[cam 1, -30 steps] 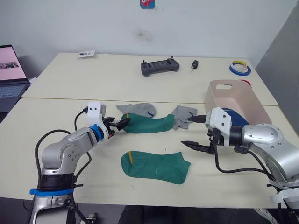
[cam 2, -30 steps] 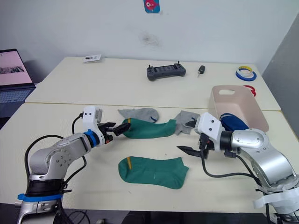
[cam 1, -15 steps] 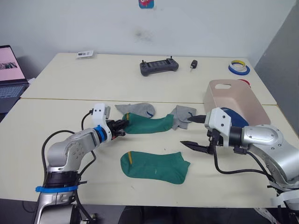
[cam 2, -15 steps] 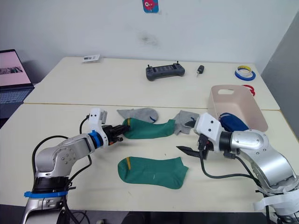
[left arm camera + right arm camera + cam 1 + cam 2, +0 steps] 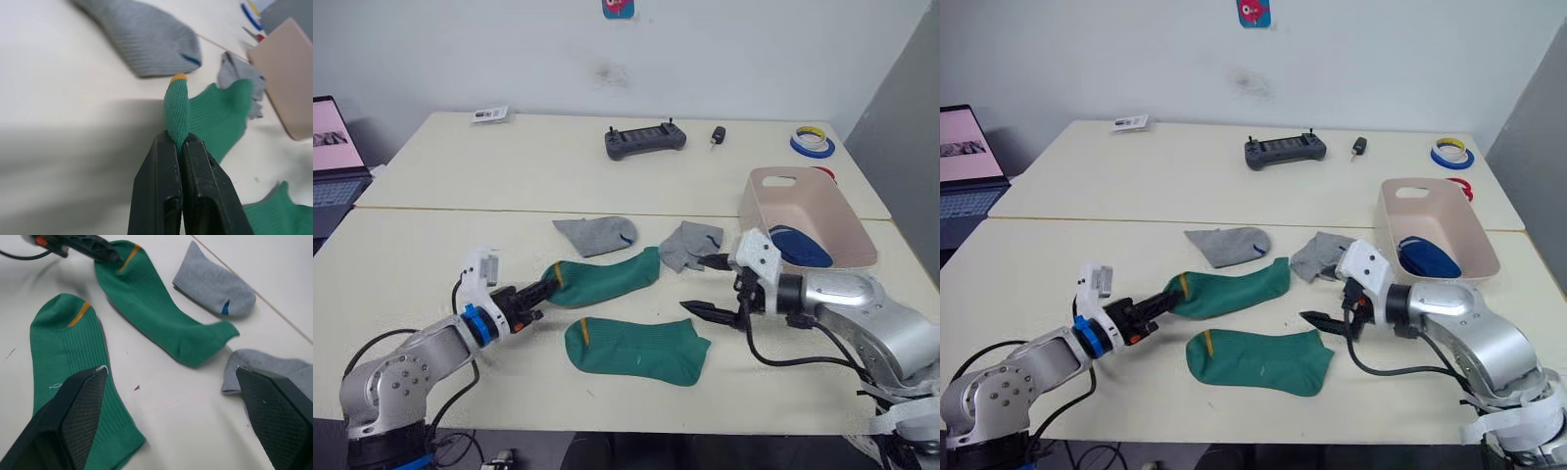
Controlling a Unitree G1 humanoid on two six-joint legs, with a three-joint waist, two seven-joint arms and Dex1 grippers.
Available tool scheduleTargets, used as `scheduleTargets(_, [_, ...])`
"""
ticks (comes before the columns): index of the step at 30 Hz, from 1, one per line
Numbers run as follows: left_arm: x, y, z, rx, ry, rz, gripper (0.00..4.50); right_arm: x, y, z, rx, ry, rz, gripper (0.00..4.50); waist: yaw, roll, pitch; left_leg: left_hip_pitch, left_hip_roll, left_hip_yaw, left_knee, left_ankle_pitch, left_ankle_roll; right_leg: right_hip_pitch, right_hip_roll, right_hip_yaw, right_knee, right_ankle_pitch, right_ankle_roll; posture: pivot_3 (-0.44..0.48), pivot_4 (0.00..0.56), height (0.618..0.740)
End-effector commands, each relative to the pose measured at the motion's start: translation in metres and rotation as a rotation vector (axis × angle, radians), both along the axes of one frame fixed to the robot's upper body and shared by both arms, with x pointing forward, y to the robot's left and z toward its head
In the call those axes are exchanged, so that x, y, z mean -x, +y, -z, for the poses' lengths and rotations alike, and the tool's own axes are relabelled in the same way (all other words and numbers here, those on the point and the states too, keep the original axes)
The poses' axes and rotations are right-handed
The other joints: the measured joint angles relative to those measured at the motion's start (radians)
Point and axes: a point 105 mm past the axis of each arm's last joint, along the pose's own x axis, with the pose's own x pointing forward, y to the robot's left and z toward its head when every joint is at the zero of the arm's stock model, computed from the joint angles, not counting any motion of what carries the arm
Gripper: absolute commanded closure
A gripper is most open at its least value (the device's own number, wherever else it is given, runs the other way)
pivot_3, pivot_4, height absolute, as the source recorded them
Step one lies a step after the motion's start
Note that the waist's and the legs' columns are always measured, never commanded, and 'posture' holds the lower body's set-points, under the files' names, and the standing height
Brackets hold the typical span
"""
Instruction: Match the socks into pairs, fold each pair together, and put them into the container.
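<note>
Sock, teal-green, lies on the tabletop with its long axis from 8 to 2 o'clock, toe clamped in the closed left end effector. Right end effector hovers wide open, empty, near a grey sock. Since the earlier frame the held sock has been dragged toward 7 o'clock, clear of both grey socks.

A: any legible text or labels?
B: none. wall sticker and small card on the counter carry print, too small to read.
</note>
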Motion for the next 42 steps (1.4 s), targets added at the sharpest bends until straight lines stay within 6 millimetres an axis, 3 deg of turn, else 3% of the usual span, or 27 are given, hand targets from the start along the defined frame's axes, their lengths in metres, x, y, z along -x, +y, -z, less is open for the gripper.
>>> scheduleTargets(1, [0.001,0.02,-0.003,-0.018,-0.024,-0.08,4.47,0.002,0.007,-0.002,-0.012,0.019,0.008,0.0,0.0,0.0,0.0,0.0,0.0,0.0,0.0,0.0,0.0,-0.001,0.0,0.0,0.0,0.0,0.0,0.0,0.15,0.74])
scheduleTargets(4, [0.005,0.031,0.002,-0.033,-0.011,-0.111,4.47,0.001,0.013,-0.001,-0.028,0.046,0.024,0.0,0.0,0.0,0.0,0.0,0.0,0.0,0.0,0.0,0.0,-0.001,0.0,0.0,0.0,0.0,0.0,0.0,0.15,0.74])
scheduleTargets(10, [0.008,0.033,0.003,-0.048,-0.027,-0.098,4.47,-0.008,0.039,-0.004,-0.093,0.101,0.04,0.0,-0.001,0.0,0.0,0.0,0.0,0.0,-0.001,0.0,0.0,-0.001,0.0,0.0,0.0,0.0,0.0,0.0,0.15,0.74])
scheduleTargets(18, [0.005,0.032,0.003,-0.06,-0.044,-0.097,4.47,-0.045,0.077,0.013,-0.182,0.233,0.182,0.0,-0.004,0.0,0.0,0.0,0.0,0.001,-0.001,0.0,0.0,-0.002,0.0,0.0,0.001,0.0,0.0,0.0,0.15,0.74])
scheduleTargets(24, [0.005,0.032,0.003,-0.064,-0.054,-0.102,4.47,-0.062,0.083,0.027,-0.193,0.276,0.27,0.0,-0.003,0.0,0.0,0.0,0.0,0.001,-0.001,0.0,0.0,-0.002,0.0,0.001,0.001,0.0,0.0,0.0,0.15,0.74])
scheduleTargets(32, [0.005,0.029,0.004,-0.064,-0.054,-0.099,4.47,-0.066,0.098,0.026,-0.314,0.378,0.286,0.0,-0.005,0.0,0.0,0.0,0.001,0.001,-0.002,0.0,0.0,-0.003,0.0,0.0,0.001,0.0,0.0,0.0,0.15,0.74])
scheduleTargets(35, [0.005,0.029,0.004,-0.065,-0.054,-0.098,4.5,-0.071,0.099,0.025,-0.351,0.391,0.3,0.63,-0.005,0.0,0.0,0.0,0.0,0.001,-0.002,0.0,0.0,-0.003,0.0,0.0,0.001,0.0,0.0,0.0,0.15,0.74])
scheduleTargets(42, [0.004,0.028,0.005,-0.067,-0.056,-0.097,4.5,-0.077,0.1,0.025,-0.391,0.413,0.316,3.12,-0.005,0.0,0.0,0.0,0.001,0.001,-0.002,0.0,0.0,-0.003,0.0,0.0,0.001,0.0,0.0,0.0,0.15,0.74])
